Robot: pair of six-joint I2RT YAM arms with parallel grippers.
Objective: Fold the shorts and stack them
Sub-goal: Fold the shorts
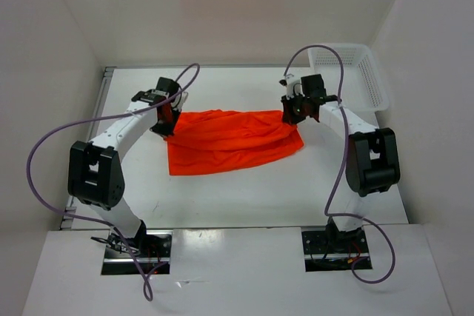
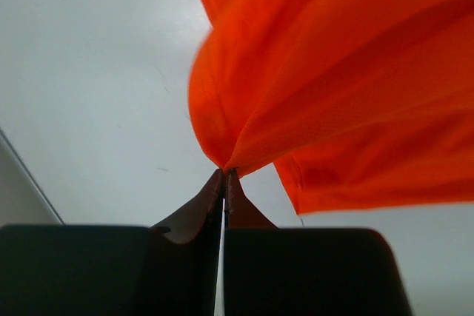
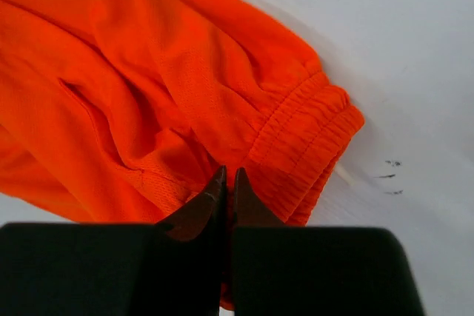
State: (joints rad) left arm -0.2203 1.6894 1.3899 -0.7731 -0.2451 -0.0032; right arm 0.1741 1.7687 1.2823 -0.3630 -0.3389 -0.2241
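Observation:
The bright orange shorts (image 1: 229, 140) lie spread across the middle of the white table, stretched between the two arms. My left gripper (image 1: 166, 124) is shut on the shorts' left corner; in the left wrist view the fabric (image 2: 333, 86) fans up and away from the pinched fingertips (image 2: 224, 174). My right gripper (image 1: 294, 112) is shut on the shorts' right end. In the right wrist view its tips (image 3: 227, 175) pinch the cloth beside the gathered waistband (image 3: 311, 138). A bit of white drawstring (image 3: 344, 176) pokes out under the waistband.
A white mesh basket (image 1: 349, 72) stands at the table's far right corner, behind the right gripper. White walls close in the table at the back and both sides. Purple cables loop over both arms.

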